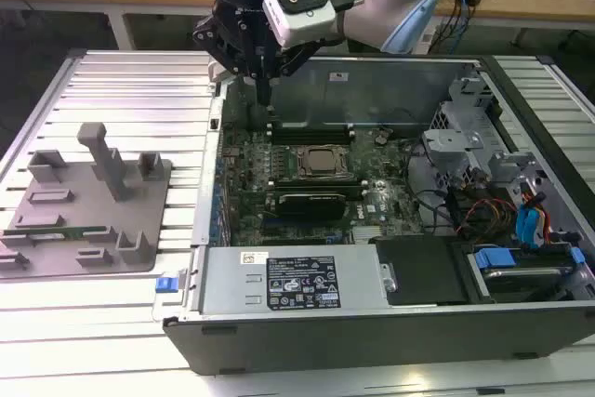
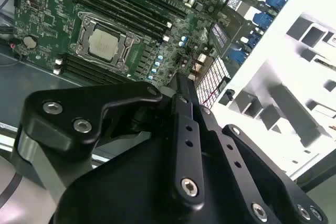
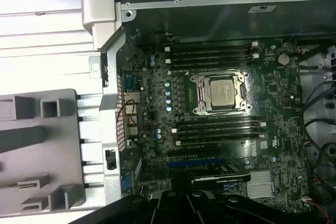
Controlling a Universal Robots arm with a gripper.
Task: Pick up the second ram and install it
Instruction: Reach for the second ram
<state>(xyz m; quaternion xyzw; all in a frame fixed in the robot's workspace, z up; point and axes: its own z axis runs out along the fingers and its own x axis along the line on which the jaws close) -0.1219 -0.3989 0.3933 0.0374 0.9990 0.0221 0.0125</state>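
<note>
Zero steps done, apparently: second ram (image 1: 56, 230) lies on grey fixture (image 1: 93, 267); gripper (image 1: 265, 90), pinched closed and empty, hangs above motherboard (image 1: 244, 160).

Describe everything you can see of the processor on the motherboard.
The processor is a flat, square, silver-grey metal lid, lying level in a metal-framed socket on the green motherboard inside the open case. No cooler covers it. Long dark memory slots run along two opposite sides. The gripper hangs clear of it.

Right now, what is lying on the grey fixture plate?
The second ram rests on the fixture plate among upright grey blocks; whatever sits under it is covered.
</note>
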